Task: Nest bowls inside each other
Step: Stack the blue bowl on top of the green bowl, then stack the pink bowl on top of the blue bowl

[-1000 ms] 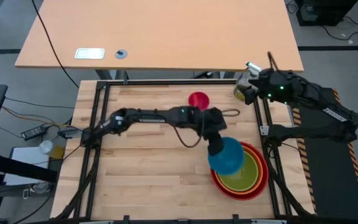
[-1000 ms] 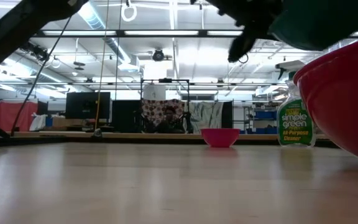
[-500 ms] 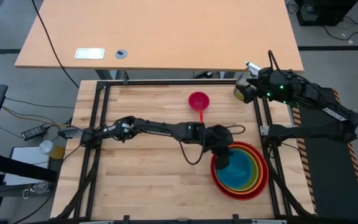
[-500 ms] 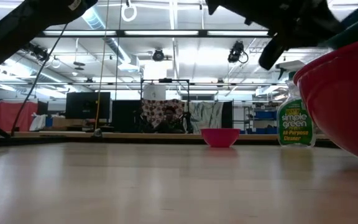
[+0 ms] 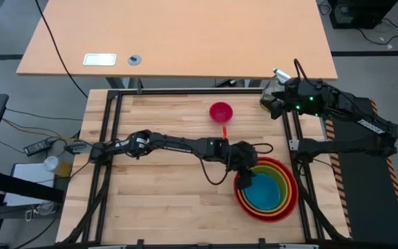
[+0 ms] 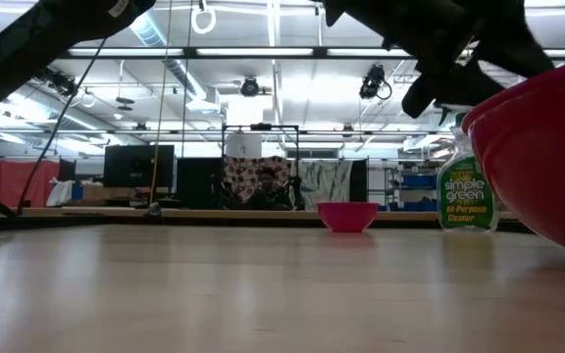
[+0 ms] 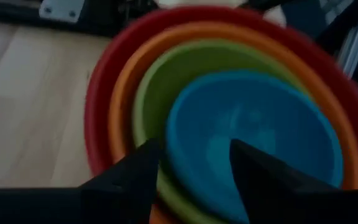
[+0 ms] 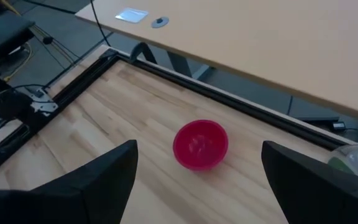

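Blue bowl (image 5: 265,193) now sits down inside the lime green bowl (image 5: 287,193), which lies in the orange bowl (image 5: 294,196) and that in the red bowl (image 5: 297,204); a second ago it hung tilted over the stack in the left gripper (image 5: 246,181), half a second ago it had come down into the nest with the fingers about its rim, and now those fingers have parted. In the left wrist view they stand apart on either side of the blue rim, holding nothing that I can see, though I cannot tell whether one still touches it. I judge that four of the five are nested and only the pink bowl (image 5: 220,111) is left, standing upright and alone well apart from the stack, toward the far edge of the desk (image 5: 157,207). The right gripper (image 5: 273,102) waits at the far right corner, its fingers spread wide and empty, looking down on that pink bowl. A spray bottle (image 6: 466,188) stands by that corner. The desk is pale wood planking in a black frame; beyond it a second tabletop (image 5: 178,38), and past that a lit workshop with racks and monitors.
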Robot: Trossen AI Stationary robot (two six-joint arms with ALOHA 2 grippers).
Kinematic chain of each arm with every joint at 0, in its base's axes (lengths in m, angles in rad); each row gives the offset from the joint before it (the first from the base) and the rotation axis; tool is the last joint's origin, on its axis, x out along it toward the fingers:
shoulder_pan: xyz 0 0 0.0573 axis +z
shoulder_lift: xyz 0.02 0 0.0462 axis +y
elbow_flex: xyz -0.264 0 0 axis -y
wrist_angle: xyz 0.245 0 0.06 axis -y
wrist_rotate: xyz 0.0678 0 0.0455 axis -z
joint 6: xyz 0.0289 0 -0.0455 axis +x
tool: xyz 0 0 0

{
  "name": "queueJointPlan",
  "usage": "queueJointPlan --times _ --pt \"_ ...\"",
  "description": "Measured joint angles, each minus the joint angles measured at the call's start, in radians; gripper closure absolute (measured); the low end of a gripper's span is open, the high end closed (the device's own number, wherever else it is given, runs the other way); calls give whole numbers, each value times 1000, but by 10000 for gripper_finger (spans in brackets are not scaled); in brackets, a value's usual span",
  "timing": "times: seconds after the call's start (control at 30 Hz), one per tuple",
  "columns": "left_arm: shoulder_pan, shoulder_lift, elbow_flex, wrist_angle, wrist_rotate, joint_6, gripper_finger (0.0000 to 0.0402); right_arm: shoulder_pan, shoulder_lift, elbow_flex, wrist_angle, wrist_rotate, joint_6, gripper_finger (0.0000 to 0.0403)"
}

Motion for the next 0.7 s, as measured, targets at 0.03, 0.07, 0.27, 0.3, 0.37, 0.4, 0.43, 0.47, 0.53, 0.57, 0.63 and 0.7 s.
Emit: queueJointPlan --times 0.03,0.07,0.27,0.3,0.37,0.4,0.43,0.47,0.53,0.57,0.63,0.7 --pt "7 -6 -1 -29 3 20 197 0 0 0 -8 0 8 56" --pt "17 -17 -1 -55 5 35 196 0 0 0 -21 -1 15 56" --pt "148 -79 2 -192 126 160 217 0 -9 0 -79 -6 47 56" --pt "176 -83 0 -210 149 174 223 0 -14 0 -76 -6 50 56" --pt "236 -90 0 -246 181 182 232 1 -22 0 -77 -5 61 56" --pt "268 -99 0 -278 191 181 236 1 -24 0 -76 -6 65 56" --pt "300 -106 0 -309 197 175 238 2 -28 0 -77 -6 68 56" --pt "333 -111 1 -329 198 161 240 6 -28 0 -77 -6 69 56" --pt "396 -111 2 -382 196 108 241 14 -28 0 -76 -5 69 56" --pt "425 -108 0 -401 188 75 241 19 -25 0 -76 -3 69 56" --pt "475 -95 -2 -407 140 12 241 28 -18 0 -70 6 67 56" --pt "517 -92 -2 -412 114 -39 239 34 -11 0 -65 8 67 56"
